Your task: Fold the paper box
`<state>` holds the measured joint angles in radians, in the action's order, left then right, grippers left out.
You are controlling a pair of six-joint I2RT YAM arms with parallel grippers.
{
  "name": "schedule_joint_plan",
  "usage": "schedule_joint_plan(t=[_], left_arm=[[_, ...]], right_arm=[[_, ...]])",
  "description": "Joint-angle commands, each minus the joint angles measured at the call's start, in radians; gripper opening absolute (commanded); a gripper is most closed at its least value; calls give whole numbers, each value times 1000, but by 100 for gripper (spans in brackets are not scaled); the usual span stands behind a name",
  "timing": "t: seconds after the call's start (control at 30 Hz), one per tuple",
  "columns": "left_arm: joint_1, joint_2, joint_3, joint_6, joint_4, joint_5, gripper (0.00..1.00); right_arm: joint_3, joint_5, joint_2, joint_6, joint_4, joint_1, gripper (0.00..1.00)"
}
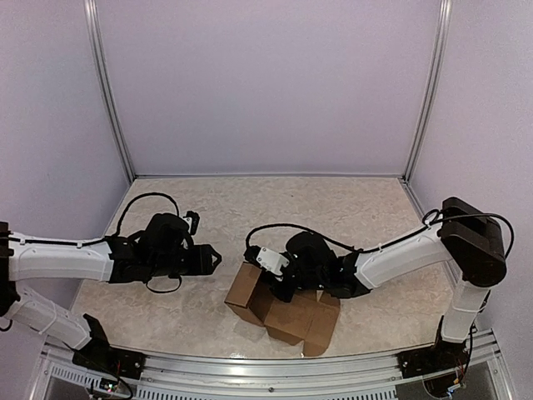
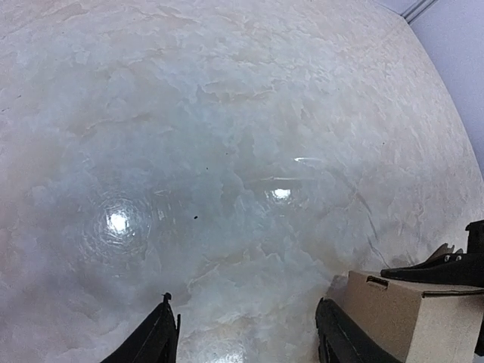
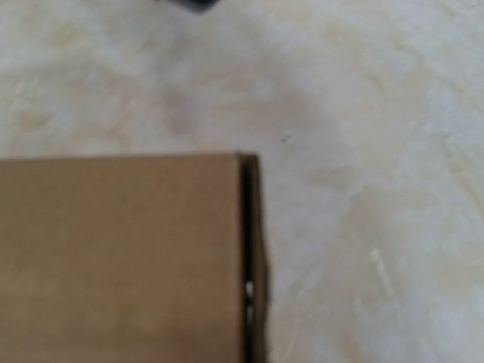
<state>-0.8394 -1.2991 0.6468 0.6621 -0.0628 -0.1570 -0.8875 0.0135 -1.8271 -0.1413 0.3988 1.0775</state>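
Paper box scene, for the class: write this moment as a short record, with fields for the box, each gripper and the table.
object: paper box, brown cardboard, partly folded, some flaps lying open
place: on the table, near its front edge, about the middle
left gripper: open, empty, just left of the box
right gripper: low over the box; fingers not clearly seen, so its grip cannot be told
table surface: pale, marbled

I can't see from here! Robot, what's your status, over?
Left claw open, empty. Right claw at paper box, grip cannot be told. Box partly folded. Nothing blocking.
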Motion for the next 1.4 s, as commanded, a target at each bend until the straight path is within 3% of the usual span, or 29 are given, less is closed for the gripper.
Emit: schedule_joint_plan(t=[0.0, 0.33, 0.63, 0.8, 1.1, 1.27, 1.37], left_arm=[[-12, 72, 19, -30, -136, -77, 61], [-97, 143, 23, -36, -187, -181, 61], [-159, 118, 30, -48, -197, -231, 62], [-177, 96, 31, -54, -176, -233, 62], [-193, 64, 34, -62, -165, -239, 62], [-193, 52, 41, -70, -158, -231, 63], [-195, 48, 49, -79, -157, -228, 64]], right_arm=[[-99, -83, 57, -95, -388, -6, 0], [-381, -75, 38, -267, -1078, -9, 0], [-587, 36, -126, -336, -1473, -6, 0], [-652, 84, -198, -365, -1542, 3, 1], [-707, 135, -212, -367, -1547, 6, 35], [-713, 115, -162, -361, -1533, 6, 48], [-705, 79, -104, -348, -1507, 7, 51]])
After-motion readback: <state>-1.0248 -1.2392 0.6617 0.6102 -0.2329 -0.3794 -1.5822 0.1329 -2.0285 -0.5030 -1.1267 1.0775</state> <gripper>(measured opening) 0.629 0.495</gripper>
